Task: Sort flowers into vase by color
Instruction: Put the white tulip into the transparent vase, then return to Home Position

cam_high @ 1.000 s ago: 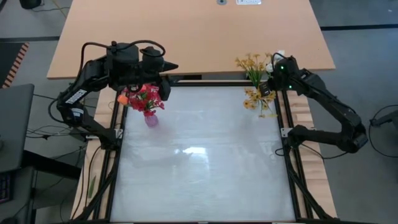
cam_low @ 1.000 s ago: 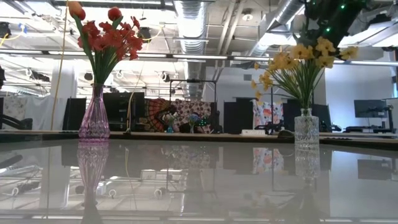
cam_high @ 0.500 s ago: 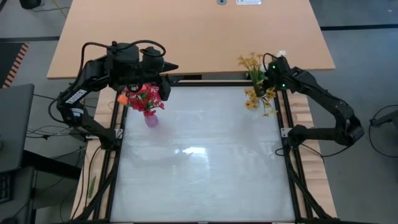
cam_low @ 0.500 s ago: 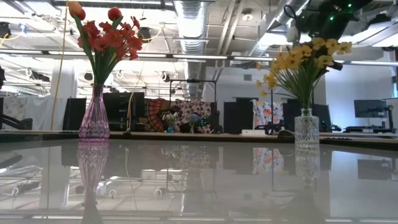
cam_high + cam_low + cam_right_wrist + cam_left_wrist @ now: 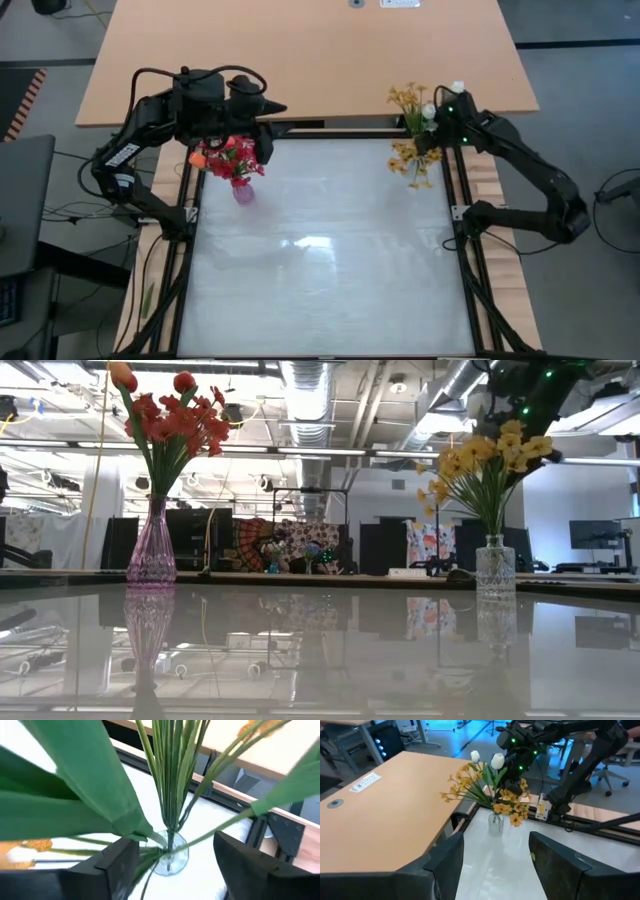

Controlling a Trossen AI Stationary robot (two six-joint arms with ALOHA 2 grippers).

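Note:
A pink vase (image 5: 243, 190) at the table's far left holds red and orange flowers (image 5: 175, 420), their stems standing in its neck. My left gripper (image 5: 495, 870) hovers open above them (image 5: 268, 108). At the far right a clear glass vase (image 5: 495, 565) holds a bunch of yellow flowers (image 5: 490, 455) and two white blooms (image 5: 497, 761). My right gripper (image 5: 175, 862) stands open just above that vase (image 5: 436, 128), pointing down. The green stems (image 5: 170, 780) rise between its fingers. I cannot tell whether a finger touches a leaf.
The glossy white table top (image 5: 320, 270) lies bare in its middle and near part, framed by black rails (image 5: 465, 260). A wooden desk (image 5: 300, 50) adjoins the far edge. Beyond the table the low view shows a room with screens and furniture.
My right gripper has swung a little toward the table's left and back to the right above the clear vase. The yellow bunch has leaned left with it and come back nearly upright. The vase has stayed in place.

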